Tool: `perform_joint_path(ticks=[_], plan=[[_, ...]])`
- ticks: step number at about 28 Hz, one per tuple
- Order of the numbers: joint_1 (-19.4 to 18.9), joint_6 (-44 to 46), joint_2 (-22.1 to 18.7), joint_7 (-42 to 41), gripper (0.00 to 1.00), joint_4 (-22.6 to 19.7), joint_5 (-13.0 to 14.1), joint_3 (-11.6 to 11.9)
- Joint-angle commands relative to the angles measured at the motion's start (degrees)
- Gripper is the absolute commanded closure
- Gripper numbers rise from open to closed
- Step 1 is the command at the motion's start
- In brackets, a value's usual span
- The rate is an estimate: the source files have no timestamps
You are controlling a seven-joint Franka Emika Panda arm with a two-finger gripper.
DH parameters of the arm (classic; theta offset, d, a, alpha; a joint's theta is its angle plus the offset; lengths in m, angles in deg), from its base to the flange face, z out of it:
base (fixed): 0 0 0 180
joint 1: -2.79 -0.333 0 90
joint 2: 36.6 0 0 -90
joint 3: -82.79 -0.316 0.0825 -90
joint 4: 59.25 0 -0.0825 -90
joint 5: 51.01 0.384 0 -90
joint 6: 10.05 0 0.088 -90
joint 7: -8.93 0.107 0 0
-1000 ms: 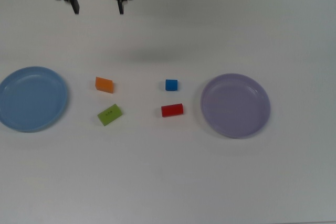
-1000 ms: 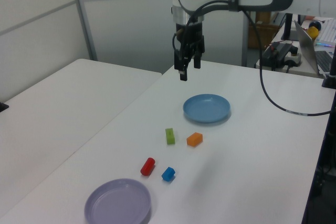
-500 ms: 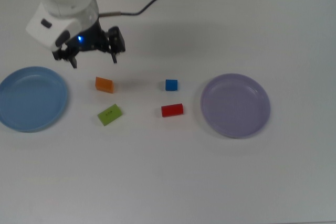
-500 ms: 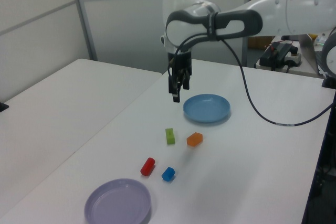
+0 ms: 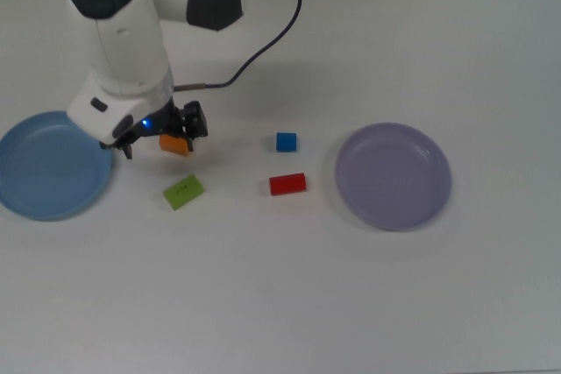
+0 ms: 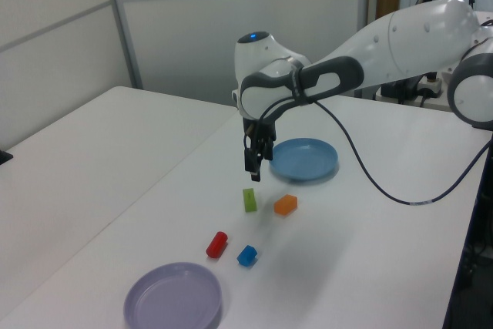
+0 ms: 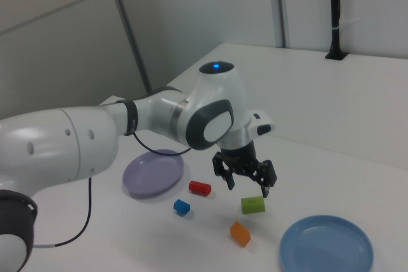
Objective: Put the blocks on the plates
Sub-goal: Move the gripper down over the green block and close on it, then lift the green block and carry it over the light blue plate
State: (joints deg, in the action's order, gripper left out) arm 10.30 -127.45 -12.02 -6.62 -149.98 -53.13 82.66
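The lime-green block [image 5: 183,192] bears a small dark marking too fine to read, and lies on the white table [image 5: 289,295] just below the orange block [image 5: 175,144] in the top view. The gripper [image 7: 248,186] hangs spread open and empty above these two, beside the light blue plate [image 5: 48,168] at the top view's left edge. The blue cube [image 5: 286,142] and red block [image 5: 287,184] sit near the lavender plate [image 5: 394,176], with bare tabletop all around

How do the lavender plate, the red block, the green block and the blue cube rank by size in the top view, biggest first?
1. Lavender plate, by far the largest.
2. Green block and red block: they look about alike, so no ranking between them.
3. Blue cube, the smallest.
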Motion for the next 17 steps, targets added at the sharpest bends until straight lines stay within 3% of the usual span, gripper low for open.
perform_joint_path(ticks=[1,6,11,17], plan=[[-0.4,-3.5,2.0,-0.6,0.00,-0.3,-0.9,0.2],[-0.6,-4.2,4.0,-1.4,0.00,-0.2,-2.0,-0.3],[-2.5,-4.7,6.4,-3.1,0.00,-0.1,-7.7,-0.6],[-3.0,-7.9,7.9,-4.7,0.00,-0.1,-7.9,-0.6]])
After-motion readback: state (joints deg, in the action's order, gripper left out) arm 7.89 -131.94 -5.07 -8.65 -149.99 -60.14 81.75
